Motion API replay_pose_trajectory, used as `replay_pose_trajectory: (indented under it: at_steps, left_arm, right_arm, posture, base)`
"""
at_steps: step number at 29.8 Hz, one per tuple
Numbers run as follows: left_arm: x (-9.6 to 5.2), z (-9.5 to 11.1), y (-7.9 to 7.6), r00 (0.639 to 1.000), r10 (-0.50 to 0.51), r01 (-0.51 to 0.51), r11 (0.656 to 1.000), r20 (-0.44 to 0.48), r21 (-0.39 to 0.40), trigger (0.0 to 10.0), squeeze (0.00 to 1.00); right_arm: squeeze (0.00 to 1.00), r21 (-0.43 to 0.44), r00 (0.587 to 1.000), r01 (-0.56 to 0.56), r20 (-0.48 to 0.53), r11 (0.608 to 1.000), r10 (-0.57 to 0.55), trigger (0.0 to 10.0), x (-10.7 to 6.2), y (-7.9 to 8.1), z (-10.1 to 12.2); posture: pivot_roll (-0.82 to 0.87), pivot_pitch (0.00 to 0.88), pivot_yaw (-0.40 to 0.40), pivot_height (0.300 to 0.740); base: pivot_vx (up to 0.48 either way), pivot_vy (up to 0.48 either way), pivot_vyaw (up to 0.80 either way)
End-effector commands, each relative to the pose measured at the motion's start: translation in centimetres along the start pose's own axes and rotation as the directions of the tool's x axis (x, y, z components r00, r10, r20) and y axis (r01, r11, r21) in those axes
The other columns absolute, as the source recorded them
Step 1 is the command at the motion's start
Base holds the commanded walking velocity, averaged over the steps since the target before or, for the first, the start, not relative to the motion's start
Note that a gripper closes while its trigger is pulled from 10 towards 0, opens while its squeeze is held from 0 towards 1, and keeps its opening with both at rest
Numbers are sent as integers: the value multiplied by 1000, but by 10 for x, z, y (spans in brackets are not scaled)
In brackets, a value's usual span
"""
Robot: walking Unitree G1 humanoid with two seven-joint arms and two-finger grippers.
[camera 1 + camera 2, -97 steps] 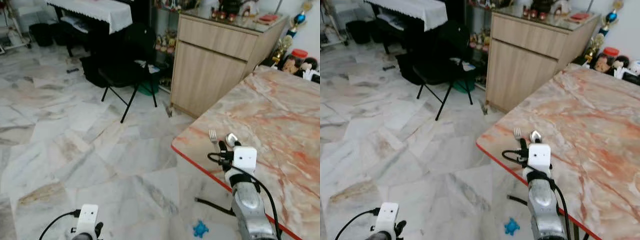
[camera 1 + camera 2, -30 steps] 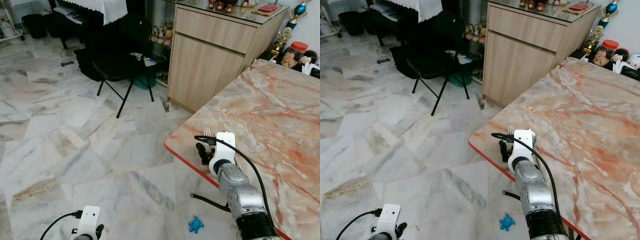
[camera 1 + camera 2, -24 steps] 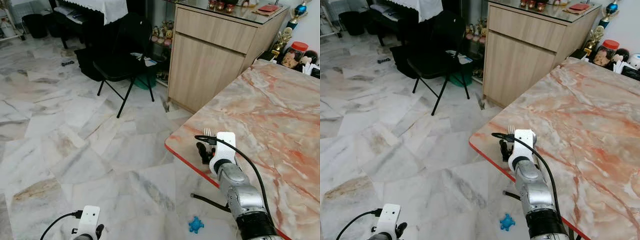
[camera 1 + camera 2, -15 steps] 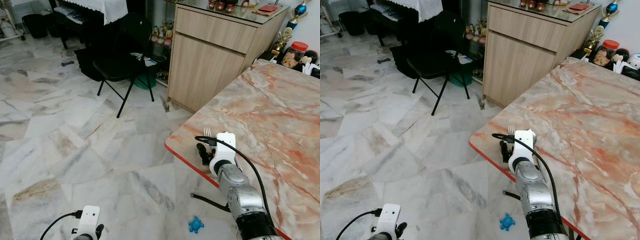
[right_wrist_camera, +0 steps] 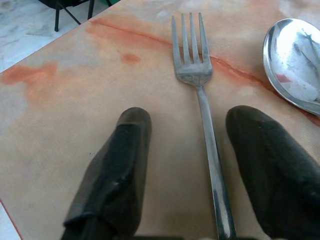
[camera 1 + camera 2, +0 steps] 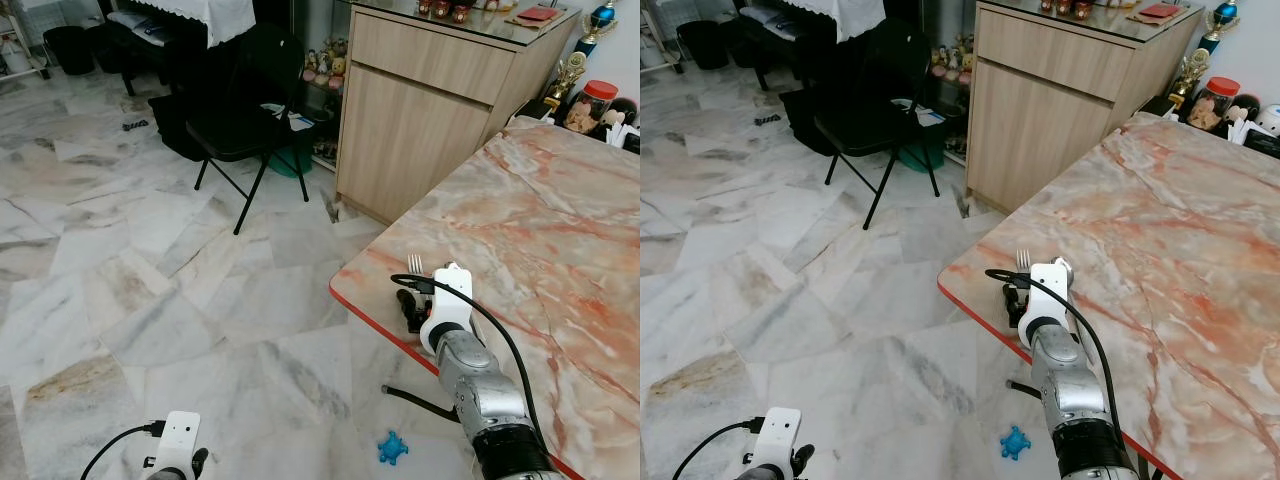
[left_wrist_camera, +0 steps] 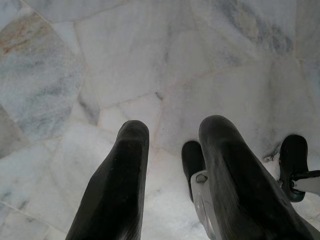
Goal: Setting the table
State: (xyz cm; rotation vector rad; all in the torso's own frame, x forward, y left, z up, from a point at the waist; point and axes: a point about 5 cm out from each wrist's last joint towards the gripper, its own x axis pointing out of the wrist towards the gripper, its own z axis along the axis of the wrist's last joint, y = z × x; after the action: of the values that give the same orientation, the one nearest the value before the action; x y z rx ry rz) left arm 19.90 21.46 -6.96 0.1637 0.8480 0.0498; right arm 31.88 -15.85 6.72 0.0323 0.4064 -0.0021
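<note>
Marble floor (image 6: 150, 260); black chair (image 6: 245, 120) and wood cabinet (image 6: 420, 110) beyond. Pink marble table (image 6: 1160, 250), near corner: we log one fork (image 5: 202, 95) lying flat, tines pointing away from us, spoon (image 5: 292, 65) just beside it. Our right gripper (image 5: 200, 165) sits over the fork's handle, fingers spread, one each side. Our left gripper (image 7: 170, 165) hangs above the floor, fingers apart, holding nothing.

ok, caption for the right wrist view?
Right gripper open over the fork on the table, spoon alongside.
</note>
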Motion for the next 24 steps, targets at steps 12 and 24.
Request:
replay_pose_trajectory:
  at_steps: [12,24]
  left_arm:
    - [0,-1,-4,1000,-4,4,1000,-8,-8,10000,0]
    - [0,-1,-3,1000,-1,1,1000,-10,-9,10000,0]
  right_arm:
    - [0,8,1000,-3,-6,1000,3,0,0,0,-2]
    - [0,12,1000,-16,-9,1000,16,0,-1,4,-5]
  posture:
    - [127,63,-49,740]
    - [129,61,-49,740]
  base:
    - [0,0,0]
    - [0,0,0]
